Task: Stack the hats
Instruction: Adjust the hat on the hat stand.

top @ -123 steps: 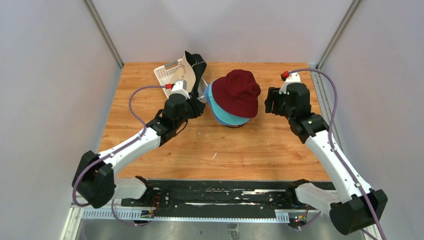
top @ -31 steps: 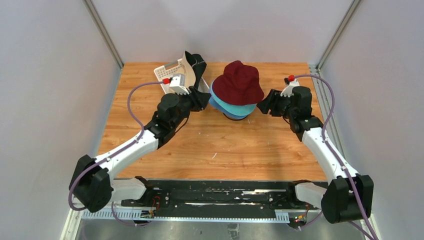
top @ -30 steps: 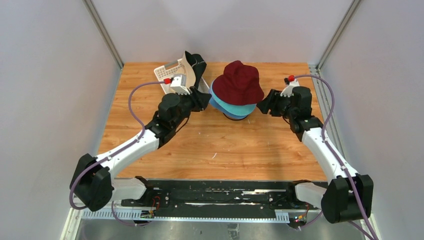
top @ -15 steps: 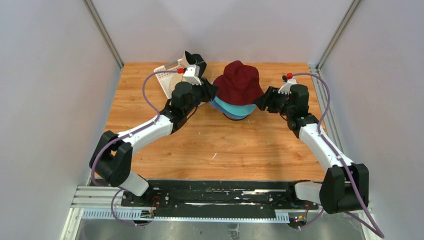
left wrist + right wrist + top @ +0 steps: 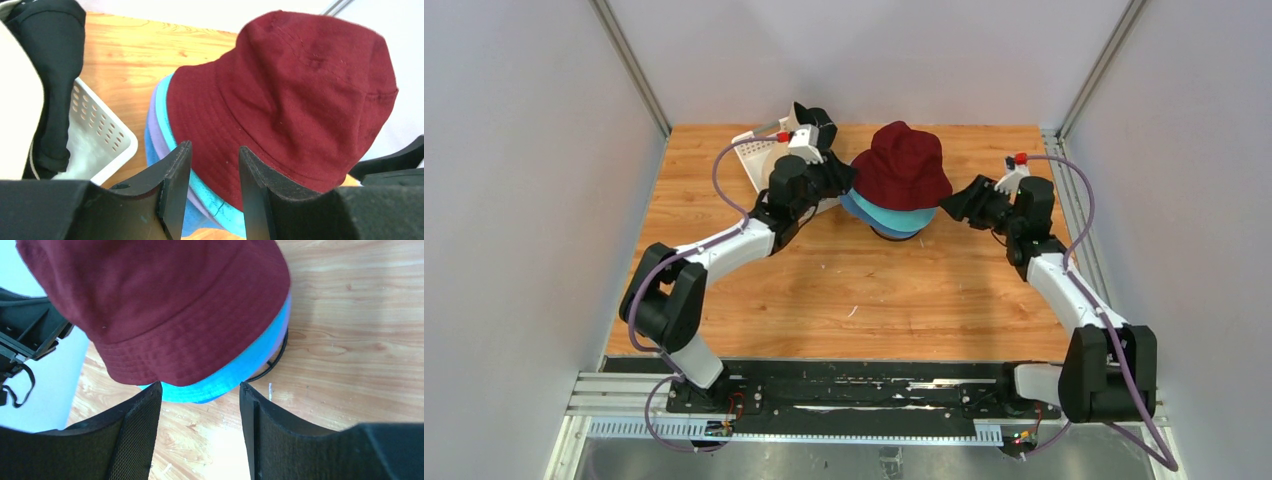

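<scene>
A dark red hat (image 5: 902,165) tops a stack over the teal hat (image 5: 886,214), lavender hat (image 5: 156,120) and blue hat (image 5: 149,144) on a black wire stand (image 5: 280,356), near the middle of the tabletop's far edge. The left gripper (image 5: 212,175) and right gripper (image 5: 199,425) flank the pile, each with fingers apart. Whether either touches a brim is hard to tell. The black hat (image 5: 816,120) and beige hat (image 5: 17,112) sit in a white basket (image 5: 100,145) toward the far left corner.
</scene>
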You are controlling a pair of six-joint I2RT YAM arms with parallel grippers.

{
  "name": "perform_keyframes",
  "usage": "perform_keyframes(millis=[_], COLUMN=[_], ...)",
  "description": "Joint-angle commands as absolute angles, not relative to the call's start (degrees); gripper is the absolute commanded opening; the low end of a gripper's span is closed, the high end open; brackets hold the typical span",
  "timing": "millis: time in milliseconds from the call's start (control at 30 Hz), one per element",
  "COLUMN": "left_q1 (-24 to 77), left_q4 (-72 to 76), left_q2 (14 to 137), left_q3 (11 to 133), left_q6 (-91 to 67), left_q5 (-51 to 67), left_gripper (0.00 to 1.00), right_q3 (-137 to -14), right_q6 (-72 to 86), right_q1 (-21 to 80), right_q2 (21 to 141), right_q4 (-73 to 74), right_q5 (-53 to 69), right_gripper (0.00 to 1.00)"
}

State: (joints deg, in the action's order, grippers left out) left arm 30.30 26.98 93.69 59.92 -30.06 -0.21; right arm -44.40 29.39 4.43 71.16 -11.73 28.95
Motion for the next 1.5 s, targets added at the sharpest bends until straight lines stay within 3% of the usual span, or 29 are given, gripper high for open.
perform_keyframes(millis=[0, 233, 767, 1200, 1467], left_q1=[26.61, 25.23, 25.31, 28.25, 29.7], left_q4=[32.59, 34.78, 39.86, 41.65, 43.5], left_q2=[91.07, 90.67, 100.56, 106.27, 102.66], left_q3=[57.21, 56.44, 63.47, 65.35, 58.73], left_q6=[-38.85, -41.69, -43.19, -43.42, -42.76], left_q5=[3.46, 7.06, 13.22, 14.87, 12.73], left_gripper=[0.44, 0.44, 0.41, 0.37, 0.35], right_q3=[-40.14, -36.42, -33.39, -34.13, -32.86], right_q6=[41.6, 52.3, 82.96, 82.5, 82.18], right_q1=[-0.95, -1.32, -1.49, -1.39, -1.88], right_q2=[72.98, 77.6, 100.98, 101.13, 98.43], right_q4=[-25.26, -38.0, -90.18, -90.87, -90.88], right_q5=[40.61, 45.01, 48.28, 48.67, 48.52], right_gripper=[0.57, 0.55, 0.5, 0.32, 0.35])
